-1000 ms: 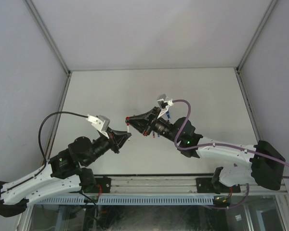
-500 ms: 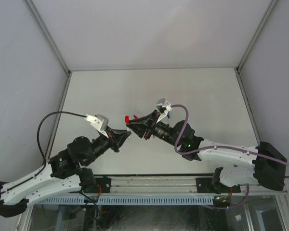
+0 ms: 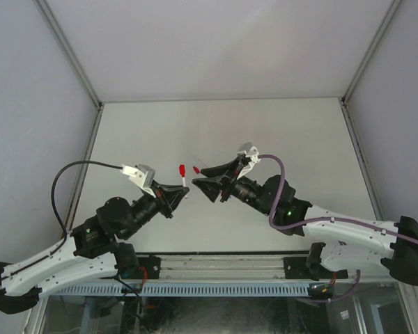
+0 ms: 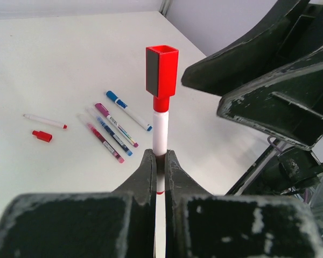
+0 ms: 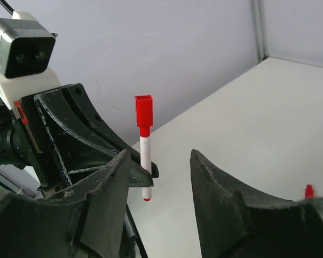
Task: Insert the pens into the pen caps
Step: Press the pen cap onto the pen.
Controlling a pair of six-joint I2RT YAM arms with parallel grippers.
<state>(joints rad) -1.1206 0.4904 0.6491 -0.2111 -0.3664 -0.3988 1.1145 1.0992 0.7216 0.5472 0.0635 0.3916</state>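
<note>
Left gripper (image 4: 159, 157): clenched on red pen (image 4: 160, 126), red cap (image 4: 161, 70) on its tip.
Right gripper (image 5: 160, 161): spread, empty.
Risk: cap looks loosely seated; a nudge could pop it off.

The top external camera looks down from above and behind the bases, far enough to take in the whole table (image 3: 299, 132). Each wrist camera looks closely along its own fingers (image 4: 145, 177), facing the other arm; all three share the capped red pen (image 3: 182, 174).
</note>
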